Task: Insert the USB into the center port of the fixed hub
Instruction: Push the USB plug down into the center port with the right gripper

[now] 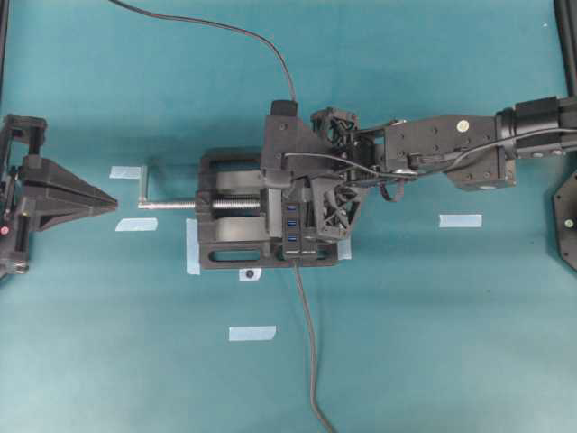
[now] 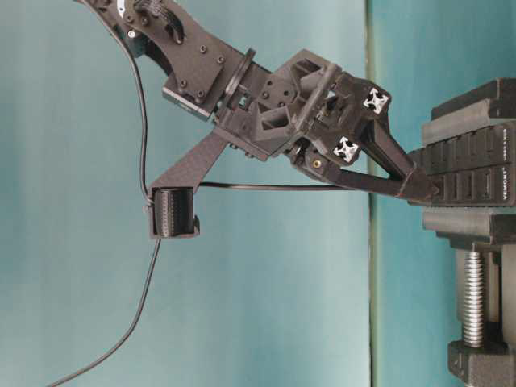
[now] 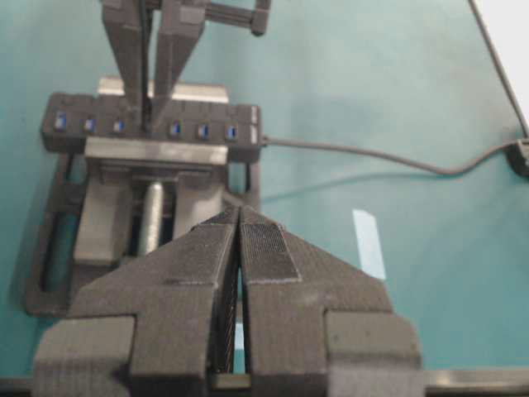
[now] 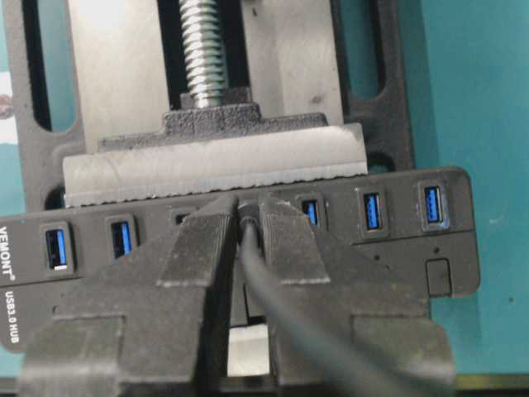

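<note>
The right gripper (image 4: 246, 217), jaws pinched narrow on the small black rectangular USB plug (image 4: 245, 213), has it at the middle blue slot (image 3: 147, 127) of the long black plastic hub (image 4: 388, 248), clamped in the ridged black vise (image 1: 230, 216) on the teal table (image 1: 433, 343). Insertion looks under way; next calls for a straight, firm push. The left gripper (image 3: 239, 248) rests closed, ribbed pads together, well apart.
</note>
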